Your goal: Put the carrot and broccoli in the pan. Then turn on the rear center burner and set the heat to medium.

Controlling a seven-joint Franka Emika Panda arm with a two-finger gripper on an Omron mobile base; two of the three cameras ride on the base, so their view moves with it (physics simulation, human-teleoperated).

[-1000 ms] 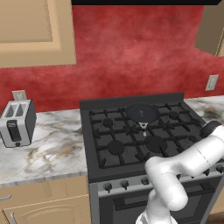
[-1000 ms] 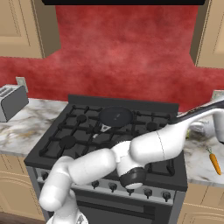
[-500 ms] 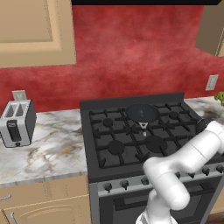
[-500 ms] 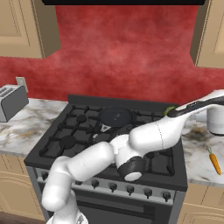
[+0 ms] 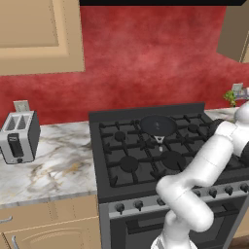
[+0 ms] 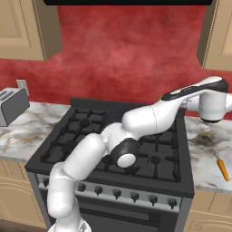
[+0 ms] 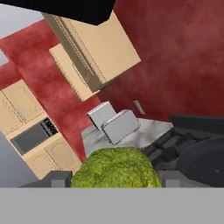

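Gripper (image 7: 114,177) holds the broccoli (image 7: 116,169) between its jaws, up in the air off the stove's right side - floret also shows at the right edge of the left base view. Pan (image 5: 158,125) sits on the rear center burner (image 5: 161,131) at the stove's (image 6: 54,159) back edge, handle pointing fwd. Carrot (image 6: 221,166) lies on the right counter (image 6: 205,168) near its front edge - well apart from the pan.
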